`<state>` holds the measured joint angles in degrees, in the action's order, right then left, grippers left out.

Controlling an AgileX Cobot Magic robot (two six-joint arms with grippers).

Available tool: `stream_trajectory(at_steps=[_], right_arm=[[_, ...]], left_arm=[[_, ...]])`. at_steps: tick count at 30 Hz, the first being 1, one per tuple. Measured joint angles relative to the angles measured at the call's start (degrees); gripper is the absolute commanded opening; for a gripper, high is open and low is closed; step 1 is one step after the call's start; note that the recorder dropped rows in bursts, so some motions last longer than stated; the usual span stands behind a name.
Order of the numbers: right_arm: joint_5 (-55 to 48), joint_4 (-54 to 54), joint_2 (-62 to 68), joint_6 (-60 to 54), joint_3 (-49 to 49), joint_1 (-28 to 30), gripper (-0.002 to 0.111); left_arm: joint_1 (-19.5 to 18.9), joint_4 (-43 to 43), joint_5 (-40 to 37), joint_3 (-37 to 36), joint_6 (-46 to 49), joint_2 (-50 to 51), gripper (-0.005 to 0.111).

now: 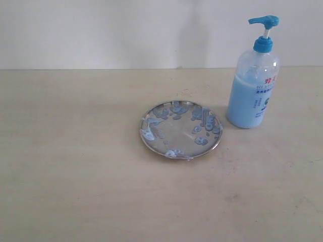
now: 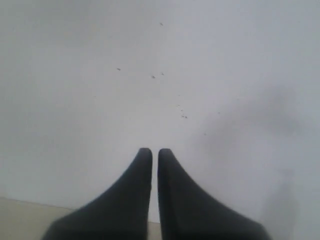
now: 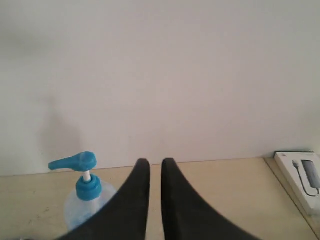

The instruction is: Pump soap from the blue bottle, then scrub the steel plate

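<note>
**Soap-speckled plate and pump bottle on the desk, both end effectors closed and empty**

A pale wall [image 1: 101,30] is seen behind a light wooden desk [image 1: 75,191], on which the task's things are set; the blue bottle [image 1: 252,96] is stood upright towards the back right of the desk in the exterior view, and it is seen to be filled with light blue liquid to roughly two thirds of its height, with a label bearing red characters on its front; its bright blue pump head [image 1: 263,21] is raised, and its spout is pointed towards the left of that view.

The steel plate [image 1: 179,133] is laid flat near the middle of the desk, just beside the bottle on its left and slightly nearer the camera, without contact between them being shown; the soap [image 1: 201,140] is scattered over the plate as pale-blue blobs and smears, mostly along the far, right and left parts of its surface.

The left end effector [image 2: 155,155] is held facing the wall, its two dark fingers [image 2: 142,170] brought together with only a thin slit left, and nothing is gripped; the right end effector [image 3: 155,165] is likewise closed and empty, and the bottle is seen below and beside it in the right wrist view, apart from its fingers.

A small white box [image 3: 300,177] is lain at the desk's edge in the right wrist view.
</note>
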<state>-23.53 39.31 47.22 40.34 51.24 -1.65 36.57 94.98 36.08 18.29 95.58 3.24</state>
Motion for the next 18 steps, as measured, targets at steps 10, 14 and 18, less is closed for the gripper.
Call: stream_trajectory(at_steps=[10,14,18], right_arm=[[23.5,-20.3,-25.4,-28.1,-26.6,-5.0,0.002],[33.2,-20.8,-22.2,-25.9,-40.2,-5.2,0.002],[37.0,-21.8,-17.3,-21.4,-46.6,-5.2,0.002]], left_arm=[[0.0,4.5,10.2,-1.2,4.5,-2.9,0.004],[0.0,4.5,10.5,-1.2,4.5,-2.9,0.004],[0.0,4.5,10.5,-1.2,4.5,-2.9,0.004]])
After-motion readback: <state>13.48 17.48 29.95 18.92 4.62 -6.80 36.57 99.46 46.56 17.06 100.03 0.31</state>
